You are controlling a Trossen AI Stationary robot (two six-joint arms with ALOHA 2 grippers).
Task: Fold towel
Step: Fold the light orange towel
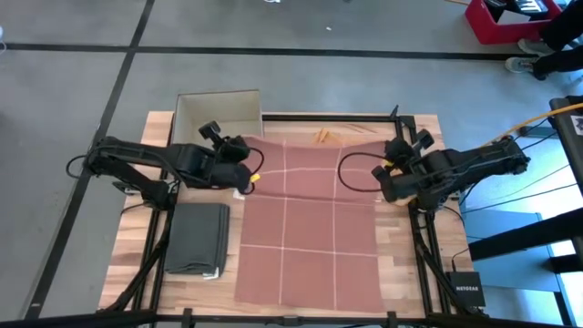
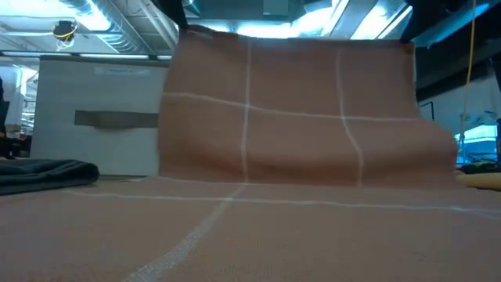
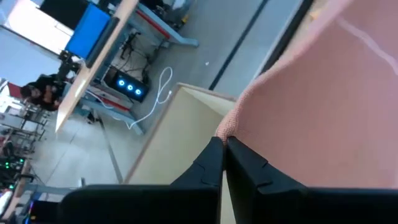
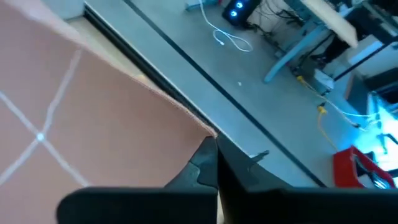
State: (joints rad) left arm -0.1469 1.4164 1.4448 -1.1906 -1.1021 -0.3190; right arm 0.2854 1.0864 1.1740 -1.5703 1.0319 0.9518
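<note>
the towel [image 1: 310,232] lies across the middle of the table [image 1: 401,264], its far edge lifted between the left gripper [image 1: 252,173] and the right gripper [image 1: 381,173]. a folded cloth [image 1: 198,239] lies left of it. a box [image 1: 217,114] stands at the far left corner.

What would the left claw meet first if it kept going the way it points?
Probably the cardboard box: beyond the left claw, shut on the towel corner, its wall lies ahead; depth is unclear.
</note>
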